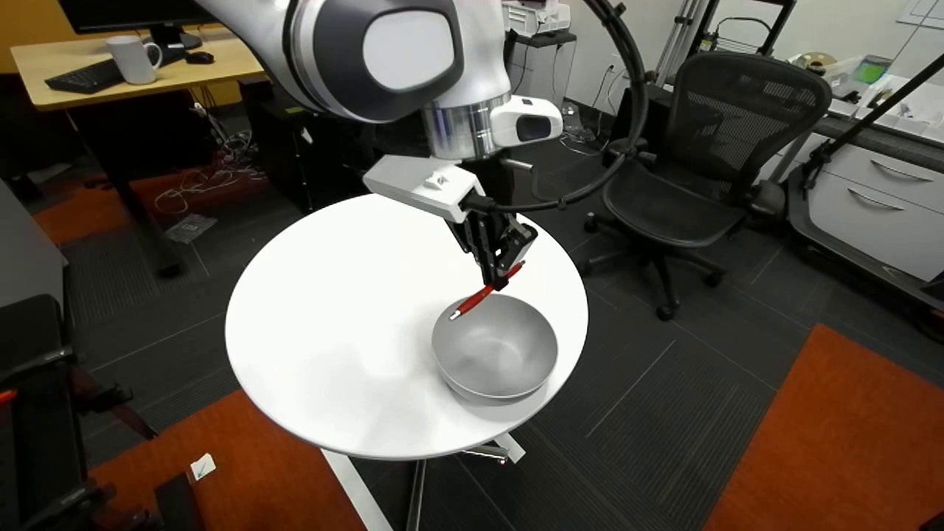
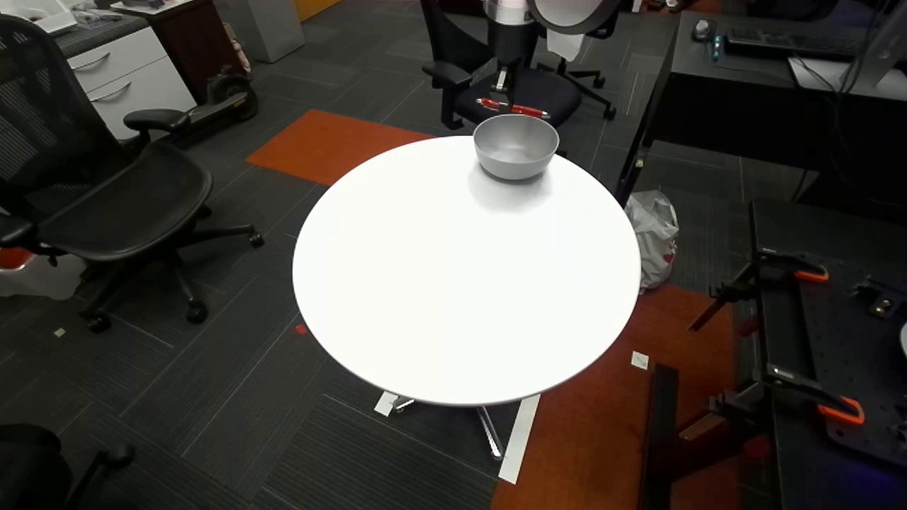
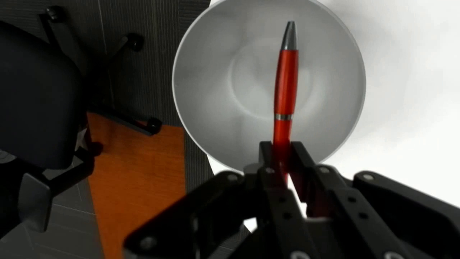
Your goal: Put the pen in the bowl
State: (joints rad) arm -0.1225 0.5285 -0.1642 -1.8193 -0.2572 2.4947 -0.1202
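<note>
Pen [image 3: 286,82] and claw [image 3: 281,153] are together: two fingers [image 3: 266,149] are drawn in tight on the pen, gripping its back part, so the silver-tipped front end sticks out well past them. The pen is red, with a thin silver ring around it. In the wrist view its front length crosses over the inside of the bowl [image 1: 498,354], tip toward the top. In an exterior view the pen [image 2: 528,111] looks nearly level and shows above the bowl's far rim. How much room lies between pen and bowl I cannot tell. The bowl, round and grey, stands upright on the white tabletop [image 1: 332,310], close to the edge in both exterior views. The white arm [image 1: 409,51] reaches in over the tabletop from above. Near the tabletop is a black mesh chair [image 1: 745,125] on wheels. Farther off, a white mug [image 1: 133,60] stands on a light-topped desk [image 1: 228,65], partly hiding a black keyboard [image 1: 85,77] behind it. A pale plastic bag [image 2: 653,237] shows just past the tabletop's edge in an exterior view.
</note>
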